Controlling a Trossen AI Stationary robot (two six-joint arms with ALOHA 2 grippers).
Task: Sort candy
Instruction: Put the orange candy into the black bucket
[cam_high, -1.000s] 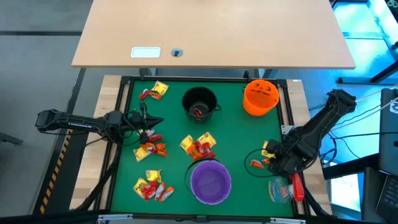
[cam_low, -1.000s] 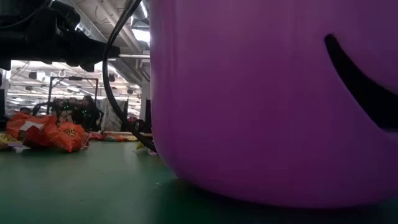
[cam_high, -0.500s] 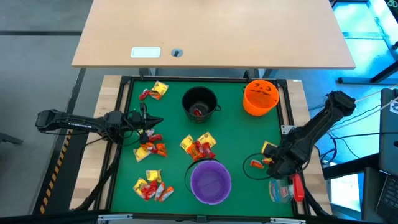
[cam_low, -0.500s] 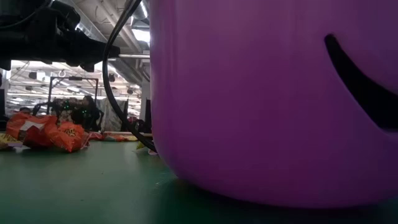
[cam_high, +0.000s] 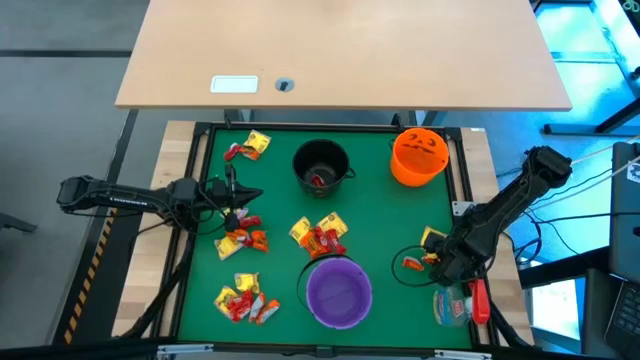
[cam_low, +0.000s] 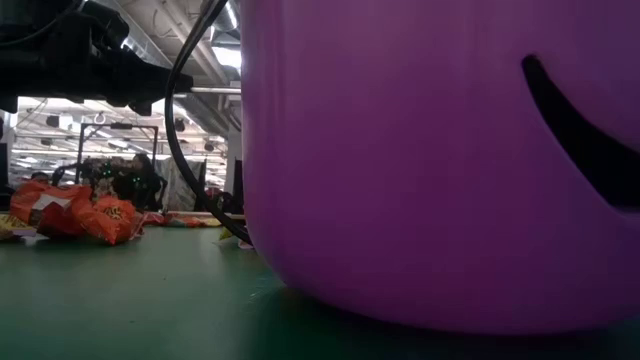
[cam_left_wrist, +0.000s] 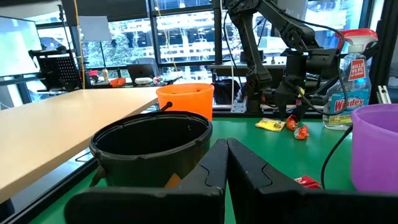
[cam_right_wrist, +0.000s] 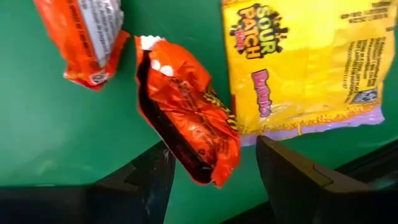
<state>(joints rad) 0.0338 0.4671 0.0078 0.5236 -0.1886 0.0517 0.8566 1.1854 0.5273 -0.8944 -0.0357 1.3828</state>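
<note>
Right gripper (cam_high: 437, 262) sits low over the near-right corner of the green mat (cam_high: 380, 215), fingers apart, straddling a crinkled orange foil candy wrapper (cam_right_wrist: 189, 127). In the right wrist view that wrapper lies between the two dark fingers (cam_right_wrist: 292, 168); can't tell if either finger touches it, and nothing looks clamped yet. Just beside it: a flat yellow sour-candy packet (cam_right_wrist: 305, 62) and a second orange-red wrapper (cam_right_wrist: 84, 37).

Left gripper (cam_high: 245, 196) waits at the mat's left edge, fingers pressed together w/ nothing between them, pointing across toward the black plastic bucket (cam_high: 321, 166).

Rest of the candy is scattered in small piles of shiny yellow/red/orange wrappers: far-left (cam_high: 247, 147), left-centre (cam_high: 243, 233), near-left (cam_high: 243, 298), centre (cam_high: 320, 236). Sorting targets appear to be the black bucket (something red already inside), the orange pumpkin-face bucket (cam_high: 419, 156) far right, and the purple plastic bucket (cam_high: 339, 292) near centre. A clear spray bottle w/ red trigger (cam_high: 457, 303) stands on the mat, near right.

Step in hand, as I read it: pick approach on the orange piece, pre-grasp. Next move calls for closing squarely on that one wrapper w/o catching the yellow packet's edge, lifting clear, then carrying to a bucket; which bucket takes which colour can't be told. Risk: thin foil may slip or drag its neighbour along.
</note>
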